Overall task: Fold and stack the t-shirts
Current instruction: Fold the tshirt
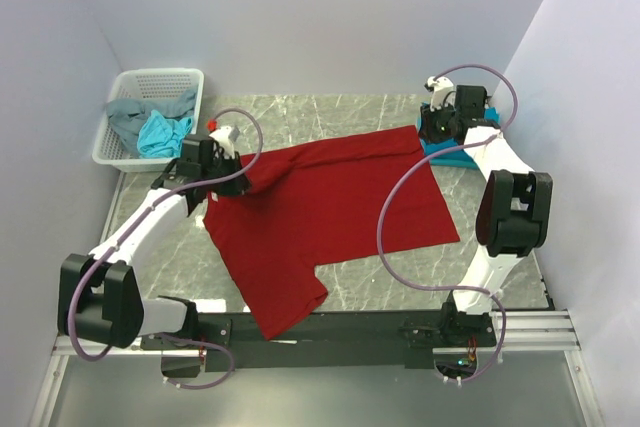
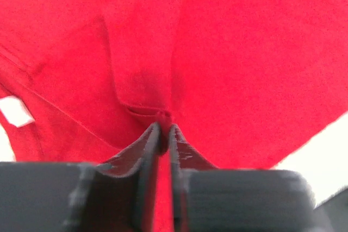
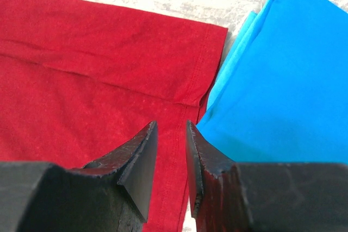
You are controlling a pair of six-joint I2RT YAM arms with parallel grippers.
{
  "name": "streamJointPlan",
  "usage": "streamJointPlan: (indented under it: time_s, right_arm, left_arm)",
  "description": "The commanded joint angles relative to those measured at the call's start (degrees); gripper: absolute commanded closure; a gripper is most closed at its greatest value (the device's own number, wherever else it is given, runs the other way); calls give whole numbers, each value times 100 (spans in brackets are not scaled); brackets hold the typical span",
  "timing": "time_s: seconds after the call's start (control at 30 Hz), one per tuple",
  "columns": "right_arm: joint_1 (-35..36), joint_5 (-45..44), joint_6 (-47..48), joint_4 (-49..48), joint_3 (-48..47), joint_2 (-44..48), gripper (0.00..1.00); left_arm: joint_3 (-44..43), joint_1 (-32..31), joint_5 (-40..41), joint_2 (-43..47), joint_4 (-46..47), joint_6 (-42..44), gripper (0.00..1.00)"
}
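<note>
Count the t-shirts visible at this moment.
5: a dark red t-shirt spread across the table, a teal-blue t-shirt folded on top of a turquoise one at its far right, and a grey t-shirt and a light turquoise t-shirt bunched in the white basket, which may hide more.

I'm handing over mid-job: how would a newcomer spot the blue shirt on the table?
Look to the marble table's far right, by the right hand. There the blue shirt lies folded beside the spread red shirt's edge. It's the only deep blue cloth outside the white basket.
</note>
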State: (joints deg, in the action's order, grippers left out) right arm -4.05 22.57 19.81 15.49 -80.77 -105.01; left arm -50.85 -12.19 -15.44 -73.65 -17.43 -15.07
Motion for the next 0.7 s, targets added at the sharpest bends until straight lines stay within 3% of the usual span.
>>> streamJointPlan:
  time_s: [0.0, 0.07, 0.13, 0.27, 0.37, 0.67]
  right_arm:
    - [-43, 90, 31, -81, 70, 385, 65]
    - [-43, 116, 23, -55, 62, 411, 65]
    - [-51, 151, 23, -37, 62, 438, 65]
    - [-43, 239, 31, 59, 88, 578, 65]
    - [-34, 353, 40, 208, 106, 683, 65]
    - [36, 1118, -56, 640, 448, 1562, 65]
  left_arm:
    - [-30, -117, -423, -245, -558, -137, 80]
    - [-91, -152, -758, -387, -900, -66, 65]
    - [-179, -188, -873, -449, -1042, 65, 57]
    - [-320, -179, -356, -256, -921, 75, 46]
    - [-671, -179, -153, -571, -683, 39, 44]
    - [-2622, -82, 76, -3136, -823, 303, 45]
